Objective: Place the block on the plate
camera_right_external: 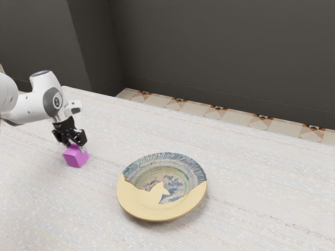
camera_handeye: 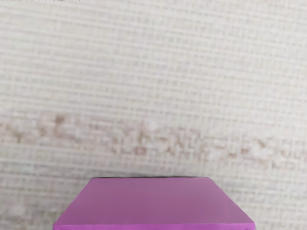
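My gripper (camera_right_external: 75,146) is at the purple block (camera_right_external: 76,157), low over the table at the exterior view's left. Part of the block's top is hidden behind the gripper, and whether the block is held cannot be told. Close under my hand, the block (camera_handeye: 153,201) shows its flat top at the wrist view's lower edge, squarely lined up with the camera. The round plate (camera_right_external: 137,204) lies apart from the block, toward the exterior view's right. It has a plain yellowish part and a blue patterned part, and nothing lies on it.
The pale, streaked table (camera_right_external: 251,198) carries the block and the plate. Its far edge runs along a tiled floor (camera_right_external: 217,113), with a dark wall (camera_right_external: 220,52) behind. The arm (camera_right_external: 31,107) reaches in from the exterior view's left.
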